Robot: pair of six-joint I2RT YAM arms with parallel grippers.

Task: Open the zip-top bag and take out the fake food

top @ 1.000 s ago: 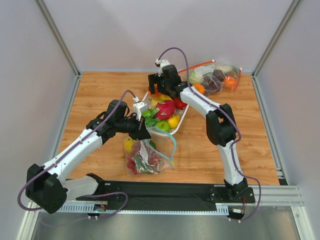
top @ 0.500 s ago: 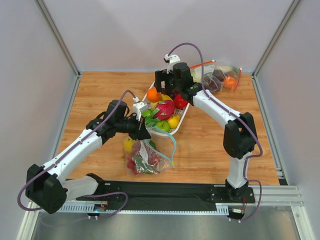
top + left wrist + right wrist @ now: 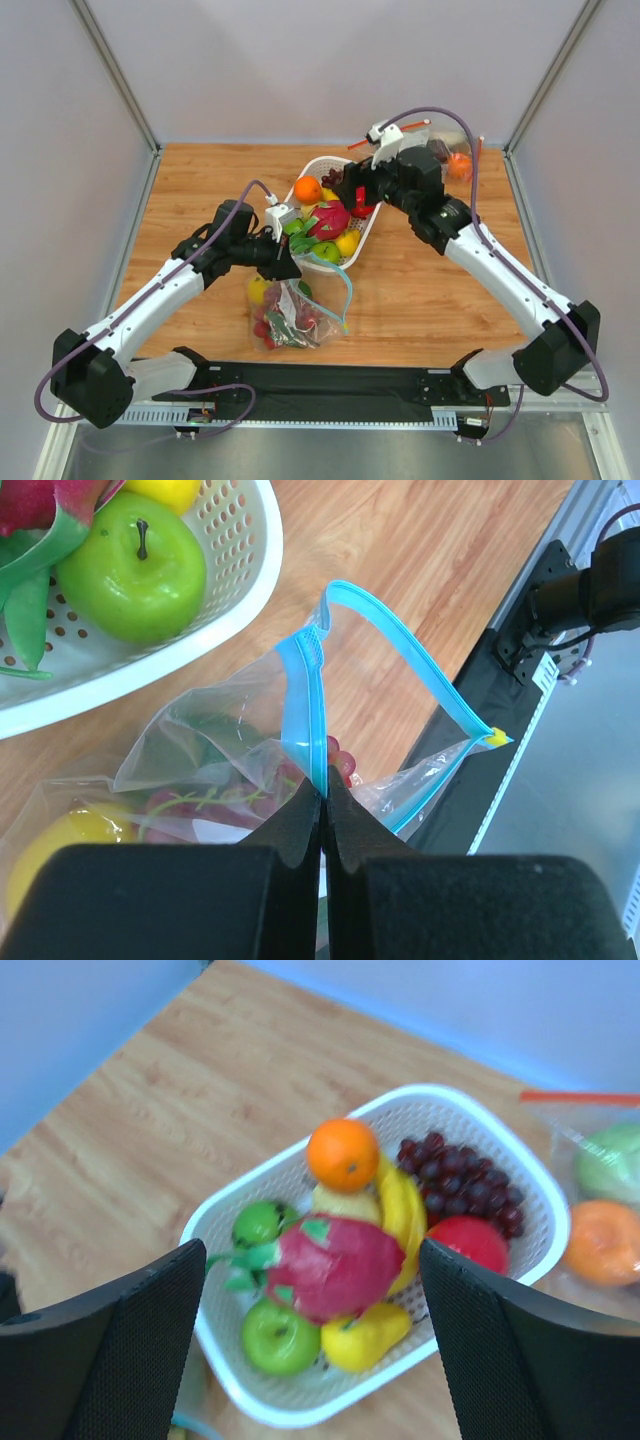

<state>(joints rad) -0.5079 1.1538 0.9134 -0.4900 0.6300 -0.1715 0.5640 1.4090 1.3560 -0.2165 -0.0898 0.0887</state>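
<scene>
The zip-top bag [image 3: 297, 316] lies on the table in front of the basket, its teal zip strip [image 3: 310, 695] parted into a loop. My left gripper [image 3: 322, 792] is shut on that strip at the bag's mouth. Inside the bag are fake food pieces: a yellow lemon [image 3: 52, 842], red strawberries [image 3: 267, 328] and a dark green fruit [image 3: 303, 290]. An orange [image 3: 343, 1153] rests at the far end of the white basket [image 3: 470, 1097]. My right gripper [image 3: 310, 1260] hovers open above the basket's fruit, holding nothing.
The basket [image 3: 368, 232] also holds a pink dragon fruit [image 3: 335, 1265], purple grapes [image 3: 455, 1182], green apples [image 3: 130, 565], a banana and a pear. A second clear bag with a red-orange strip [image 3: 452, 158] lies at the back right. The black base rail [image 3: 330, 385] runs along the near edge.
My right arm has risen and swung right from the basket's far-left end, uncovering the orange there. The left gripper and the bag have stayed put.
</scene>
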